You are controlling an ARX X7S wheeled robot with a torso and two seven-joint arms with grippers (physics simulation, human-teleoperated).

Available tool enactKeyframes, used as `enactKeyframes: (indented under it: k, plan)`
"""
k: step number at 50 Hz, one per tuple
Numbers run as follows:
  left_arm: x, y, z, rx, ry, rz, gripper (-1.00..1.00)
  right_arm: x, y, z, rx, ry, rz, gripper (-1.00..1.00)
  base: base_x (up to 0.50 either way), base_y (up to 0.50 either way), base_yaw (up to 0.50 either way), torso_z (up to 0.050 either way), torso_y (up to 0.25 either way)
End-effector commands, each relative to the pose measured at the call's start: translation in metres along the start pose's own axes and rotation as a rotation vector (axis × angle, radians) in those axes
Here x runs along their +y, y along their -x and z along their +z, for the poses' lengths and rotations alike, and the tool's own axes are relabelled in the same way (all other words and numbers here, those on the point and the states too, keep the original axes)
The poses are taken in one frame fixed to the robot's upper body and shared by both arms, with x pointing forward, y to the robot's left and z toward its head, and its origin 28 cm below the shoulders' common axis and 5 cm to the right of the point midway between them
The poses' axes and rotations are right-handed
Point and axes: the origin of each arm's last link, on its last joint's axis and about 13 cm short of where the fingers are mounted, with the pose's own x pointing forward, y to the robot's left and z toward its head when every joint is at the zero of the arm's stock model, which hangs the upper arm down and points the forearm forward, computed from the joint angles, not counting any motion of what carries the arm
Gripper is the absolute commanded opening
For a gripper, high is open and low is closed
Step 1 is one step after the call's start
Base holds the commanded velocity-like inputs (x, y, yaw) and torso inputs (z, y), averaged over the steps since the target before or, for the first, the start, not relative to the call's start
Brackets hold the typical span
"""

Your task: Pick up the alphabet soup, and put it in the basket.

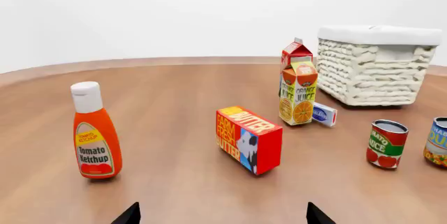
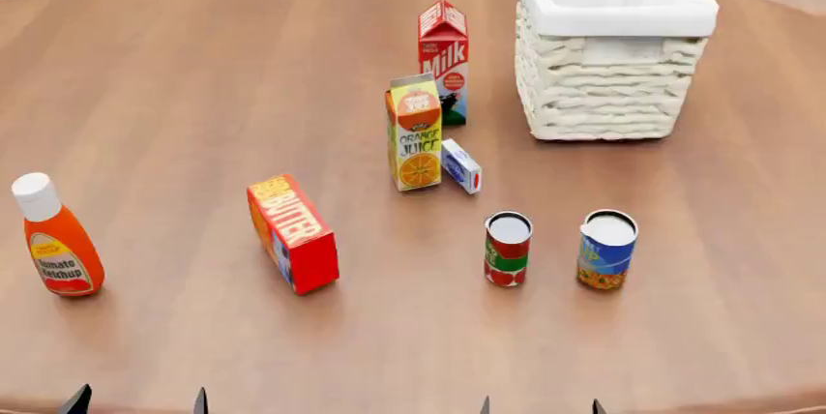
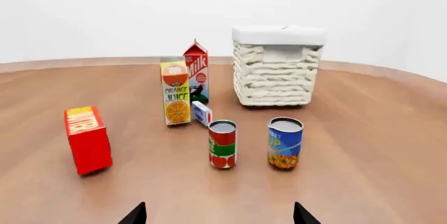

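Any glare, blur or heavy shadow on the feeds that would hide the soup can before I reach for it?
Head view: sharp and evenly lit, the alphabet soup casts only a faint soft shadow. Right wrist view: clear, blue label readable, no glare. Left wrist view: sharp too, but the frame edge cuts the can off. The basket shows crisply in all three.

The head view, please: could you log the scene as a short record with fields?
target: soup can, upright on the table, untouched
beside it: tomato can, apart
goal: basket, behind the cans, nothing visible inside
other items: ketchup, butter box, juice carton, milk carton
grippers: left and right open, empty
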Motion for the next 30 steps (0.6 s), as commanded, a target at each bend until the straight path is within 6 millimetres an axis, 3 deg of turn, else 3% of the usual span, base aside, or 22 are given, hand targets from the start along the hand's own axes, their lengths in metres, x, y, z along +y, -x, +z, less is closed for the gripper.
enactKeyframes:
  k: [1, 15, 30]
  plan:
    - [0.0, 0.0, 0.0, 0.001, 0.001, 0.0, 1.0, 0.0, 0.0, 0.0, 0.003, -0.003, -0.002, 1.0, 0.0, 0.0, 0.0, 0.0, 0.0]
    - [0.0, 0.002, 0.001, -0.007, 0.002, -0.01, 1.0, -0.001, 0.001, 0.002, -0.05, 0.004, -0.029, 1.0, 0.0, 0.0, 0.0, 0.0, 0.0]
    - [0.004, 0.026, 0.021, -0.308, -0.002, 0.034, 1.0, -0.005, 0.017, 0.02, -0.236, -0.095, -0.014, 1.0, 0.0, 0.0, 0.0, 0.0, 0.0]
